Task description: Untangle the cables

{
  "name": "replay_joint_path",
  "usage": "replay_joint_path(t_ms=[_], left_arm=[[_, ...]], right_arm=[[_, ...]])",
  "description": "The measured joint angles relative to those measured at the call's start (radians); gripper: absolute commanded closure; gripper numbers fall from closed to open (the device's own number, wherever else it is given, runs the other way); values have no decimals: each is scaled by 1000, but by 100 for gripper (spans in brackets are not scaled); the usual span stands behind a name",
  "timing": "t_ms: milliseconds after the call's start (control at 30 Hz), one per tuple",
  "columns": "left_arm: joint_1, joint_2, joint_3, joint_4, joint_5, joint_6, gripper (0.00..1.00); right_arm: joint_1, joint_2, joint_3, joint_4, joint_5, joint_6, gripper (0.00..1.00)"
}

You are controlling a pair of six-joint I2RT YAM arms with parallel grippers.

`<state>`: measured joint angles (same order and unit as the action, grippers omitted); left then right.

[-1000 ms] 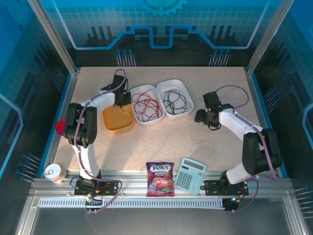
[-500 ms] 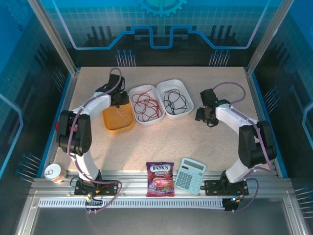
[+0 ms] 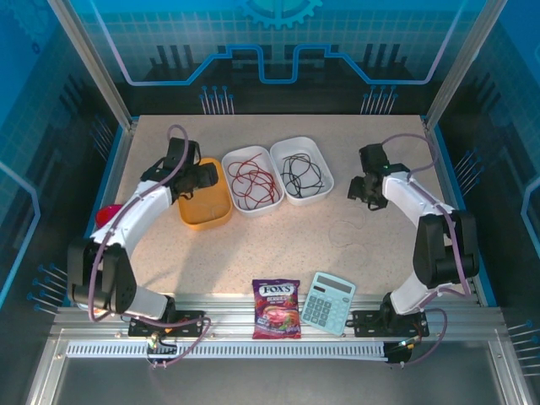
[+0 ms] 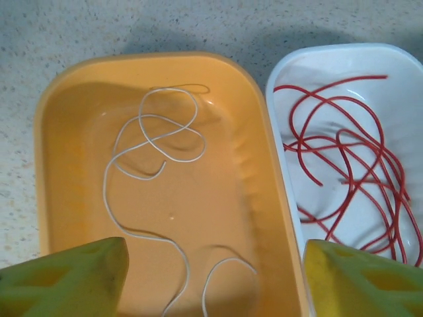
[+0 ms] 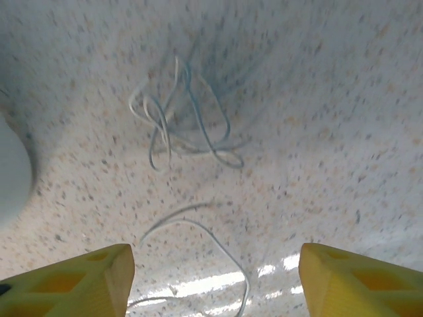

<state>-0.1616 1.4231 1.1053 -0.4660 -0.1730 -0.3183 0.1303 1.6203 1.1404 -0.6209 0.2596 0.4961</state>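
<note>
**Edges and room.** The bench point(image 3: 253, 253) is closed in by a blue rail on the left and right. Three trays stand in a row at mid-rear, rim against rim. In front of them the bench lies open down to the candy bag point(image 3: 277, 308) and calculator point(image 3: 329, 302) at the near edge. A cup point(image 3: 93, 297) sits at the near left corner.

**Counts.**
- There is one orange tray point(image 4: 39, 132) and two white trays.
- The orange tray holds one pale cable point(image 4: 158, 132) in loose loops.
- The middle tray point(image 3: 253, 211) holds the red cables point(image 4: 344, 165), several overlapping loops whose strand count cannot be told.
- The right tray point(image 3: 319, 159) holds the black cables point(image 3: 299, 175), likewise uncounted.
- A loose pale cable point(image 5: 185, 119) lies knotted on bare bench right of the trays, apart from them. A further loop lies nearer the wrist camera. Whether the knot and the loop are one strand cannot be told.

**Fingers.**
- The left fingers point(image 4: 66, 277) are spread wide over the far half of the orange tray. They hold nothing, and the pale cable runs between them untouched.
- The right fingers point(image 5: 86, 281) are also spread wide above the bench, facing the loose knot. They are empty and clear of it.
</note>
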Motion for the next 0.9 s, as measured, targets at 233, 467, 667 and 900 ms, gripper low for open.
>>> replay_joint_path(t_ms=[233,467,667,900], left_arm=[[0,-137,-39,-1,51,-19,1],[-3,-251,-130,13,114,-23,1],[-11,-321,-197,70,157,-24,1],[-29,-333,-211,113,172,-24,1]], right_arm=[[-23,127,172,-16,-23,-52,37],[-47,257,244,-45,-68,-79,41],[-72,313,255,-52,-105,-91,58],[-115,311,192,-19,-149,-93,86]])
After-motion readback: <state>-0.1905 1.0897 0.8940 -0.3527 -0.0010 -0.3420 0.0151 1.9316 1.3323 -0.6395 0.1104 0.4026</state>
